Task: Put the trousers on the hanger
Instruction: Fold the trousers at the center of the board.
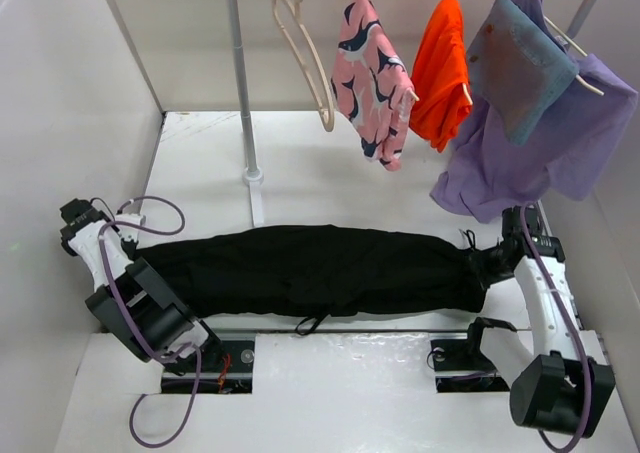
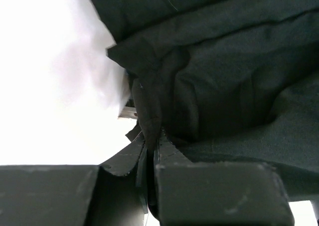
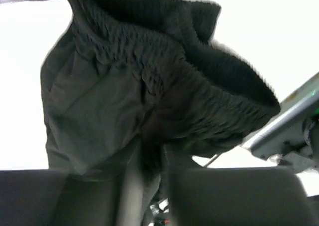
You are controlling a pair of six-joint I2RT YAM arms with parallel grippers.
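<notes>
Trousers [image 1: 320, 268]: black, stretched across the table [image 1: 330, 188] from 9 to 3 o'clock. My left gripper [image 2: 151, 148] is pinched closed on their 9 o'clock end, and my right gripper [image 3: 149, 156] is pinched closed on the waistband at 3 o'clock. Hanger [image 1: 318, 78]: bare, hung on the rack [image 1: 243, 93] at 12 o'clock, well apart from the trousers.

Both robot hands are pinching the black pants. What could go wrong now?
The left gripper pinches only a thin fold of the trousers, so the cloth might slip out when lifted. The drawstring loop lies loose at their near edge and could snag. The hanger hangs freely beside the pink garment, so it may swing away.
</notes>
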